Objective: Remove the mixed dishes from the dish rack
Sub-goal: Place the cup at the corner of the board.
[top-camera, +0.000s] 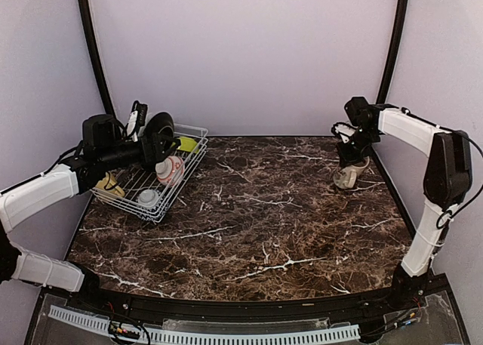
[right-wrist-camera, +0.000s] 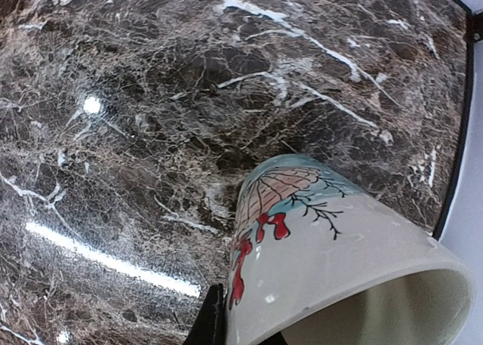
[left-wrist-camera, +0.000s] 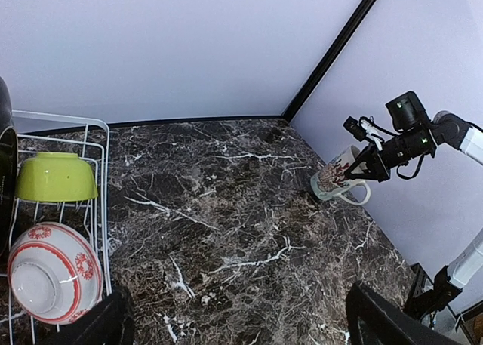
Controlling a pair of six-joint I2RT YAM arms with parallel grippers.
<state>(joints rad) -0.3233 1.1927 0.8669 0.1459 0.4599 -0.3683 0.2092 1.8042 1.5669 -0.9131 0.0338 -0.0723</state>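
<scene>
Open marble table (top-camera: 264,209) between dish rack (top-camera: 130,186) left and mug (top-camera: 347,175) right

The left arm (top-camera: 45,190) hides part of the rack (top-camera: 130,185) from above. The mug (right-wrist-camera: 332,262) runs off the right wrist view's bottom edge. The left end effector (left-wrist-camera: 241,326) shows only as dark, cropped stubs.

A white wire dish rack (top-camera: 136,180) sits at the left rear of the dark marble table (top-camera: 256,224). It holds a lime-green bowl (top-camera: 188,144) at its far end, a red-and-white bowl (top-camera: 170,169) on its side, a yellow mug (top-camera: 110,183), a small white bowl (top-camera: 148,198) and a black plate (top-camera: 161,124) on edge. The left gripper (top-camera: 172,145) hangs over the rack, its jaws hard to read. At the right rear, the right gripper (top-camera: 351,158) meets the top of a tilted cream patterned mug (top-camera: 347,177) whose base is just above the table.
</scene>
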